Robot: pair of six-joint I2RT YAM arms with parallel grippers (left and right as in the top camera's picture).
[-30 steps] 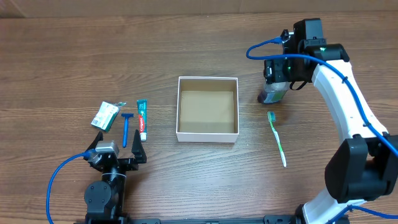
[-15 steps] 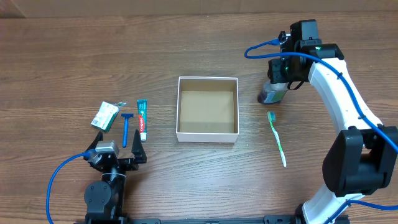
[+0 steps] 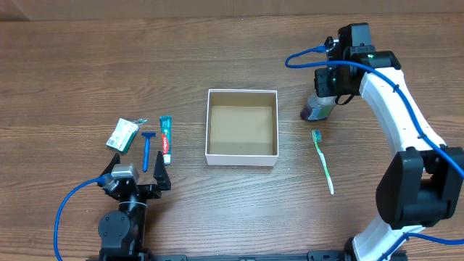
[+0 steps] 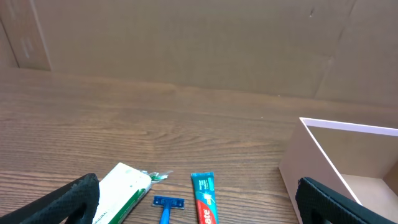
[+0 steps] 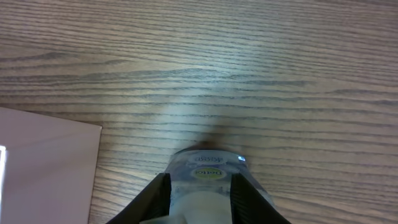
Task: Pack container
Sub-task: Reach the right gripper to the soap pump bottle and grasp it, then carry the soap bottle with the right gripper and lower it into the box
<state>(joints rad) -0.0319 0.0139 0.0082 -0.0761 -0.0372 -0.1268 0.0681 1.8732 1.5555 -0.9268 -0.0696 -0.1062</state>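
The container (image 3: 241,130), a square shallow box with white walls and a brown inside, sits mid-table; its corner shows in the right wrist view (image 5: 43,168) and its wall in the left wrist view (image 4: 311,162). To its right stands a clear pump bottle (image 3: 317,110). My right gripper (image 3: 324,98) is over it. In the right wrist view the black fingers (image 5: 155,193) press both sides of the bottle (image 5: 205,171), so the gripper (image 5: 200,190) is shut on it. My left gripper (image 3: 138,172) rests open at the front left, nothing between its fingers (image 4: 198,206).
Left of the box lie a toothpaste tube (image 3: 166,139), a blue razor (image 3: 147,148) and a green-and-white packet (image 3: 123,135). All three show just ahead of the left gripper. A green toothbrush (image 3: 322,161) lies right of the box, in front of the bottle.
My right gripper has shifted slightly left over the pump bottle and its jaws have closed in on the bottle's sides. The left arm has not moved.
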